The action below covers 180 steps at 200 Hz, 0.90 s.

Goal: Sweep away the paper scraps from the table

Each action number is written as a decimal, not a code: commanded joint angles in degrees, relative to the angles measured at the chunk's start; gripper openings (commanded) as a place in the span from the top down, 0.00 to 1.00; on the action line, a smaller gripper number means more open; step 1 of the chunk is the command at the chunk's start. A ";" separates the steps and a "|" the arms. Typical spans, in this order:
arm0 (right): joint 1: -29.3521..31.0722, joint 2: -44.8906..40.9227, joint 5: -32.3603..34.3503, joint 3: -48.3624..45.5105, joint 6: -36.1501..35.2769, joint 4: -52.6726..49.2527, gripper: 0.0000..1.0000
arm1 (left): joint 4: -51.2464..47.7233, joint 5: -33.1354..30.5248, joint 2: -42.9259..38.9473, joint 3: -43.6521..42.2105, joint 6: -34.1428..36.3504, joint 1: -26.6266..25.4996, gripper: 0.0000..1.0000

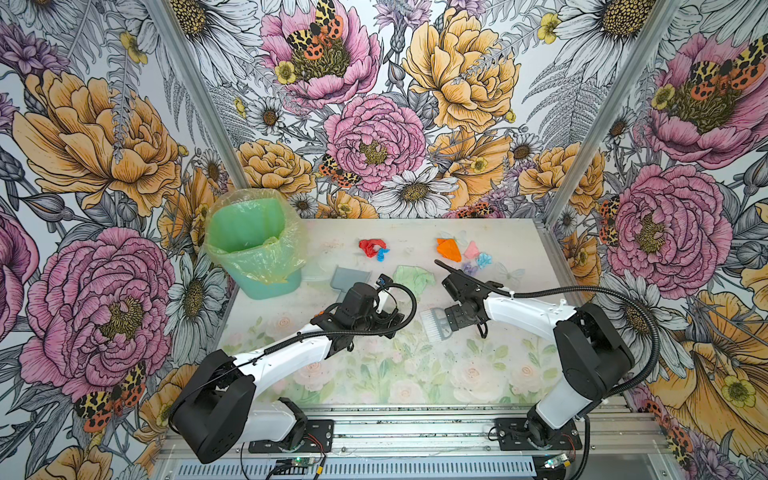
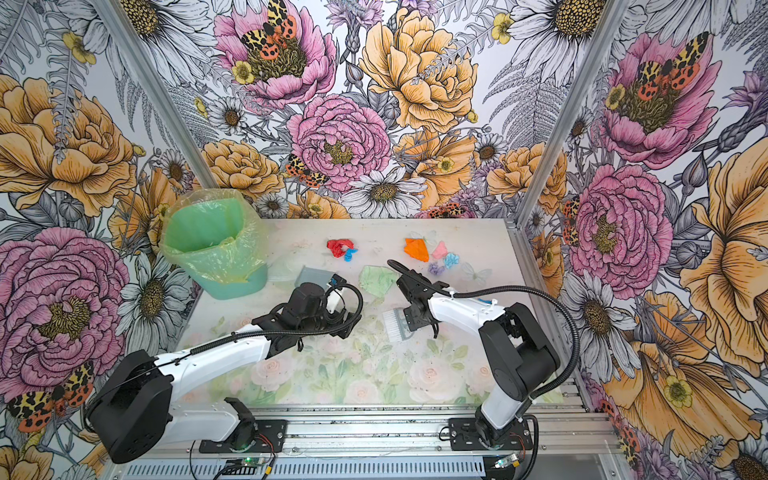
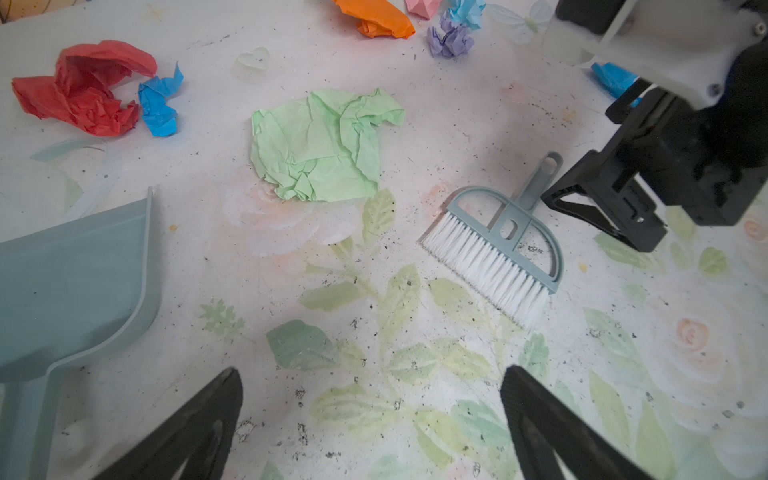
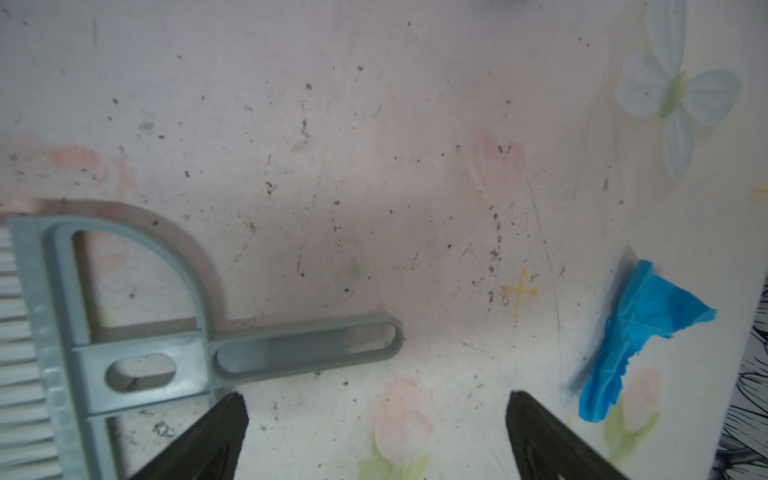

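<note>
At left we see the bin (image 1: 253,245) and dustpan (image 1: 349,276), our left gripper (image 3: 372,374) open and empty just beside the latter. The scraps (image 3: 320,145) lie across the far half of the table (image 1: 374,374): red, green, then orange. Our right gripper (image 4: 376,397) gapes empty beside the brush (image 1: 434,324), seemingly not touching it.

Nine paper scraps (image 3: 320,145) are on the desk (image 1: 374,374). Seven lie beyond the brush (image 1: 435,325): one red scrap (image 1: 370,247), one small blue scrap (image 1: 382,254), one pale green scrap (image 1: 411,276), one orange scrap (image 1: 449,249), one pink scrap (image 1: 471,250), one light blue scrap (image 1: 484,260), one lilac scrap (image 1: 470,269). One bright blue scrap (image 4: 636,340) lies past the brush's handle end, and another orange scrap by the dustpan's handle. One brush, one dustpan (image 1: 349,277), one lined bin (image 1: 274,286); one left end effector (image 3: 370,382), one right end effector (image 4: 374,399).
</note>
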 commanded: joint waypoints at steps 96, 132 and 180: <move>1.66 9.29 -1.81 8.48 1.20 -0.08 0.00 | 0.37 0.67 -1.04 -0.47 -0.96 0.59 0.01; 2.85 11.12 -4.20 11.34 0.67 0.08 0.00 | 0.22 0.83 -1.03 -0.42 -0.99 0.58 0.01; 3.13 10.38 -7.92 13.01 -1.04 1.68 0.00 | 0.16 0.83 -1.83 -1.09 -0.94 0.48 0.01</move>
